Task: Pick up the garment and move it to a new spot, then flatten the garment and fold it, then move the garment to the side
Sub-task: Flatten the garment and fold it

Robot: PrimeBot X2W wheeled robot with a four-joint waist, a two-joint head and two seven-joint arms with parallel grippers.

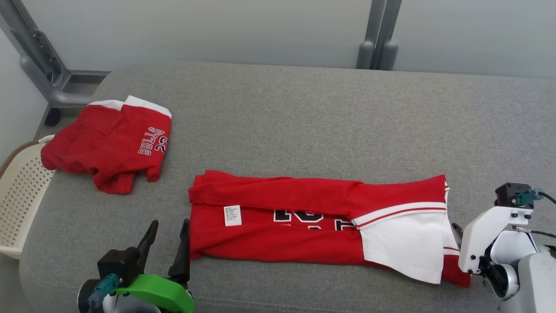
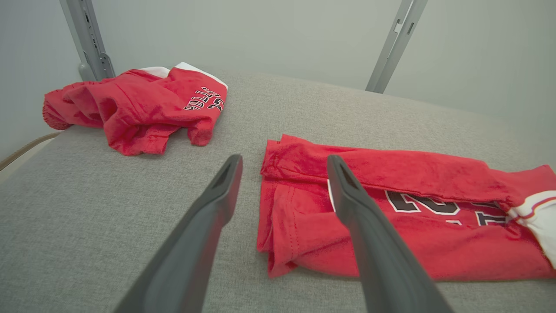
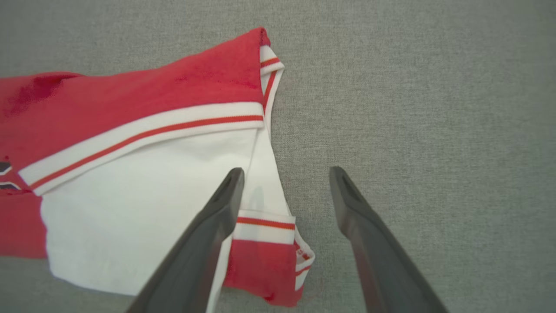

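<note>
Garment, folded lengthwise into a band near the front of the cushion, folding step in hand: left gripper and right gripper stand wide open and empty at its two ends, so the next move probably calls for pinching one end and carrying it across.

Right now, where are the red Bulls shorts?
In the head view, the shorts lie crumpled at the far left of the grey cushion, beside the cream basket, apart from the folded jersey.

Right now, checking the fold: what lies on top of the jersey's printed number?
A folded-over red flap of the jersey covers part of the number; only a strip of its black digits shows, the rest hidden.
</note>
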